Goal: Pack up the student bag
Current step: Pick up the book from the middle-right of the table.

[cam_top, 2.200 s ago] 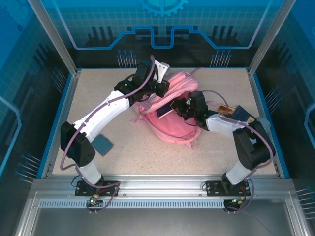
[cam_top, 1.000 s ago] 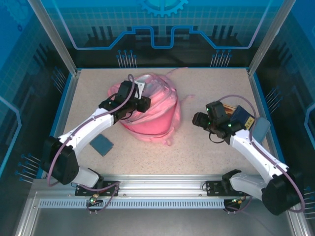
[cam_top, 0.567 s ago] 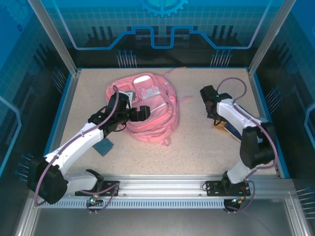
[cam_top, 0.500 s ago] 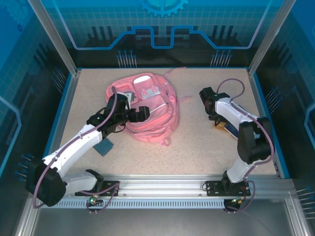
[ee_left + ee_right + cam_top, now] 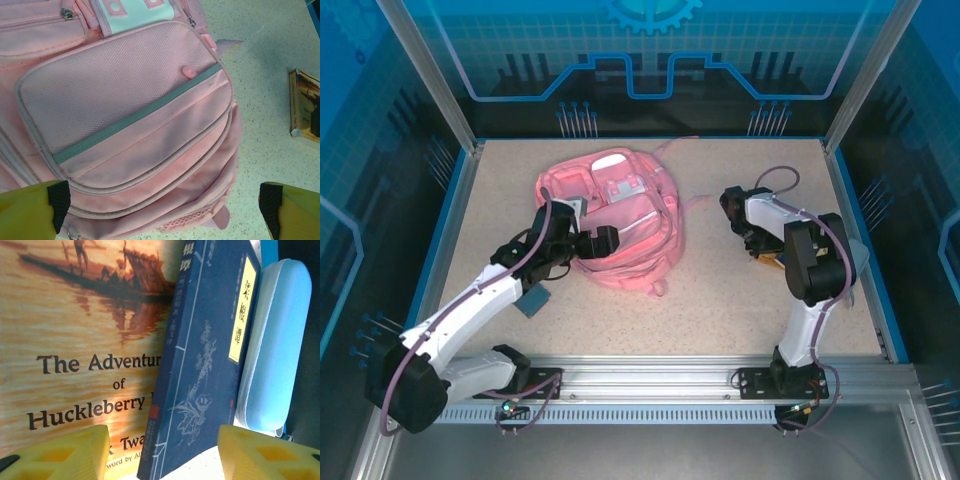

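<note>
The student bag (image 5: 620, 215) lies flat on the table at back left, a big pink backpack with its front pockets facing up. In the left wrist view the student bag (image 5: 130, 110) shows a mesh pocket with a grey-green stripe. My left gripper (image 5: 603, 240) hovers over its near edge, open, and the left gripper (image 5: 160, 220) has nothing between its yellow fingers (image 5: 30, 212). My right gripper (image 5: 162, 455) is open, its jaws standing either side of the near end of a dark blue booklet (image 5: 205, 365). That booklet lies on an orange Huckleberry Finn book (image 5: 80, 340). The right gripper (image 5: 752, 238) is low at the right.
A pale blue zip case (image 5: 272, 350) lies right of the booklet. Another small blue booklet (image 5: 532, 297) lies by the left forearm. The orange book (image 5: 304, 107) is visible right of the bag. Blue walls (image 5: 440, 250) ring the table.
The left gripper let go of the bag and opened wide; the bag dropped flat. The right arm swung back over the books and its jaws have widened.
</note>
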You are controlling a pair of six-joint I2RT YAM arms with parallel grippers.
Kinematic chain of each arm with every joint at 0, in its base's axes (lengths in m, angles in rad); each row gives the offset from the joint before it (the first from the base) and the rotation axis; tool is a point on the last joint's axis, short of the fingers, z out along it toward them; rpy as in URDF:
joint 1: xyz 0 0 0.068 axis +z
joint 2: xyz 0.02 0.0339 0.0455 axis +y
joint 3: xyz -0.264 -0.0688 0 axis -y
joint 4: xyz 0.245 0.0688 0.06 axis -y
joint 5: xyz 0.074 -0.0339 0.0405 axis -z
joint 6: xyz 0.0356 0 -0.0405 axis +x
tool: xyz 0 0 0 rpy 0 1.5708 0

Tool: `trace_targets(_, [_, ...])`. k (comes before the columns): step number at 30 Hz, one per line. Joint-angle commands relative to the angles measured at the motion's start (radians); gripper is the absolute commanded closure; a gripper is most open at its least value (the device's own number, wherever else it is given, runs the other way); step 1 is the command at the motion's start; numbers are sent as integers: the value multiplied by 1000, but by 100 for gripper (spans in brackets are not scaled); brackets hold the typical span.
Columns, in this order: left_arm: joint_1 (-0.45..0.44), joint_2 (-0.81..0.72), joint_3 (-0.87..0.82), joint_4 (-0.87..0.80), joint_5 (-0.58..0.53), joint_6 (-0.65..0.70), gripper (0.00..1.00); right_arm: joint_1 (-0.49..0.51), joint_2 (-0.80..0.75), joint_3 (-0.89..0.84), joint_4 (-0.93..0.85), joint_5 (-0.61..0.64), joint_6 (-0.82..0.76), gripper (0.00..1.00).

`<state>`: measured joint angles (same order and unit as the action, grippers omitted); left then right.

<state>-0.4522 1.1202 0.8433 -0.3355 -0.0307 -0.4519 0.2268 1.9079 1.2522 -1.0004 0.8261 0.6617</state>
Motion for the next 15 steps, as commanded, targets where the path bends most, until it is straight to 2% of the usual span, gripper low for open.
trace_targets(1, [12, -28, -16, -11, -16, -24, 1, -27, 30, 18, -42, 7, 1, 42])
trace_targets(8, [12, -30, -12, -13, -12, -25, 1, -41, 57, 16, -51, 15, -2, 56])
trace_targets(15, [16, -33, -6, -17, -12, -30, 1, -40, 33, 11, -16, -56, -41, 86])
